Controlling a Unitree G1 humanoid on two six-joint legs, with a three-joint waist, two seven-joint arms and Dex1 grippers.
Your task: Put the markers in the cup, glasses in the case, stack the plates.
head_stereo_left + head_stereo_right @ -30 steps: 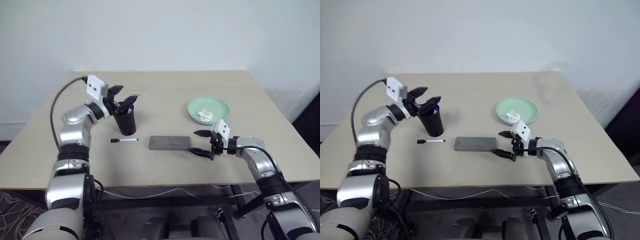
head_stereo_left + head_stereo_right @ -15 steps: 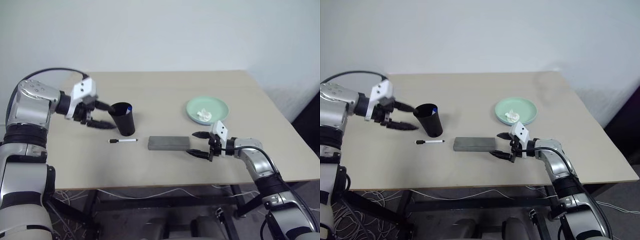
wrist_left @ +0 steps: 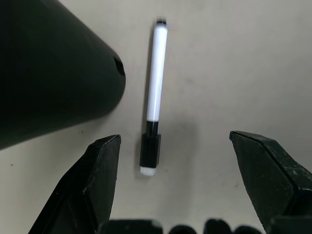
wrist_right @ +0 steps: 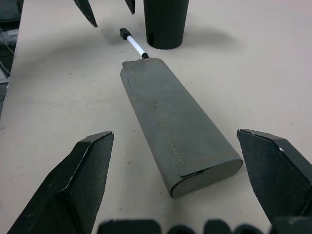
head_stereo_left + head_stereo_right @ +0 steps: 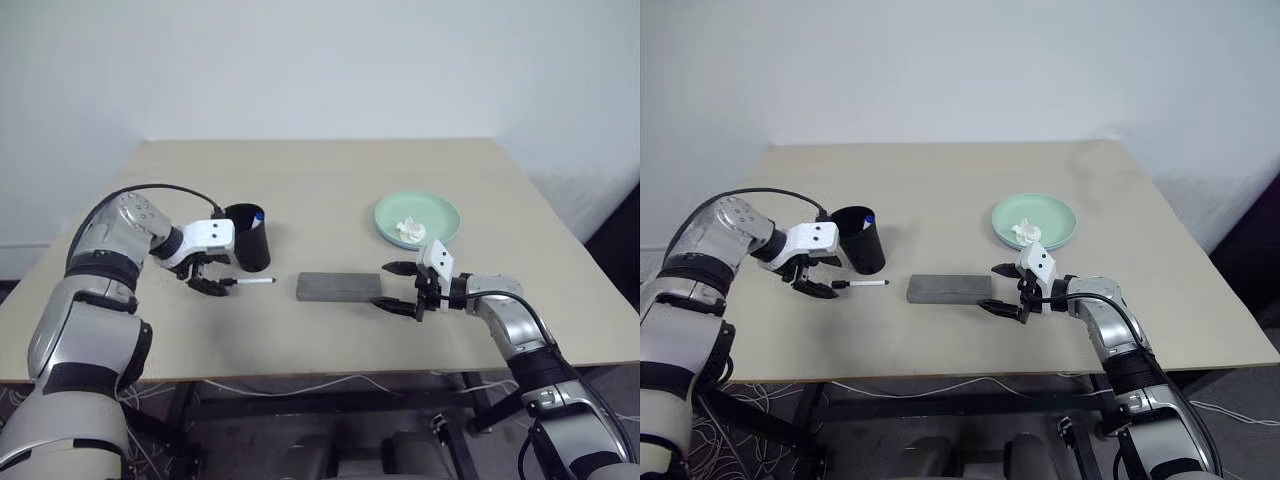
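My left hand (image 3: 165, 195) hangs with its fingers spread apart over the capped end of the black-capped marker (image 3: 154, 92), which lies flat on the tabletop (image 5: 330, 190) just beside the black cup (image 5: 247, 236). A blue cap (image 5: 258, 213) peeks over the cup's rim. My right hand (image 5: 401, 288) sits at the right end of the grey case (image 5: 338, 286), fingers wide apart, holding nothing. Far right, the mint green plate (image 5: 418, 217) carries a crumpled white scrap (image 5: 410, 230)
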